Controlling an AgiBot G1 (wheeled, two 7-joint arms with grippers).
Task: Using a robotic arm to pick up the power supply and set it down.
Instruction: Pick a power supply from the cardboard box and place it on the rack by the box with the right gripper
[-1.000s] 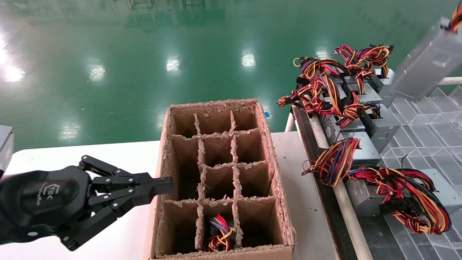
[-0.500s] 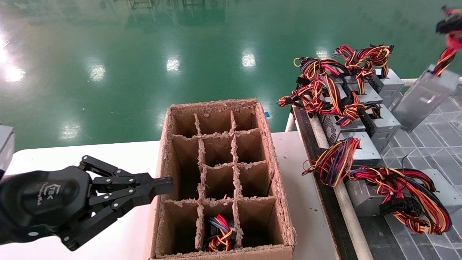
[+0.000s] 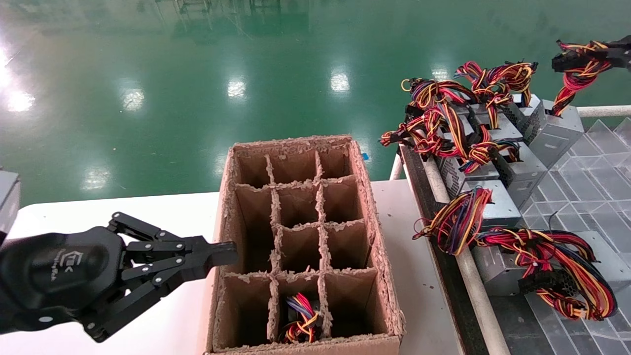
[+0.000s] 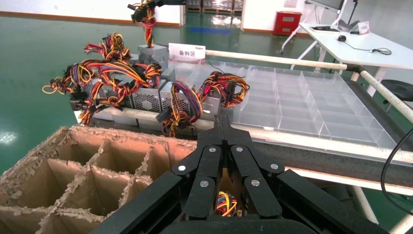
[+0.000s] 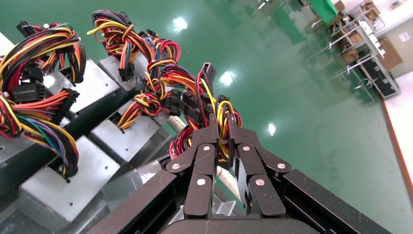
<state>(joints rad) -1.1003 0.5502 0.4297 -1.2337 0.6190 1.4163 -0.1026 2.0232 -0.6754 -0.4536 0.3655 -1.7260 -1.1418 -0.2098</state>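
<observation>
At the far right edge of the head view, the right claw [image 5: 220,130] is pinched on the wire bundle [image 3: 574,61] of the supply [image 3: 557,130]. Only a dark sliver of it shows there, the rest cut off by the frame. Its wrist view shows the black fingers [image 5: 210,134] pressed onto red, yellow and black wires with a black connector sticking out past the tips. The grey box hangs from the bundle, tilted, at the far end of the row of other supplies [image 3: 485,148] on the clear tray [image 3: 591,177]; whether its lower edge touches the tray cannot be told. Most of the box is hidden in the right wrist view behind the claw's own linkage.

Low on the left, the left claw [image 3: 224,252] hangs over the white table [image 3: 162,212], tips pressed together and pointing out over the left rim of the carton [image 3: 379,256], above it. Its arm runs off the frame. Inside the carton, one near cell holds a unit [image 3: 300,320] whose wires show blue and purple strands; its body is hidden in the cell.
</observation>
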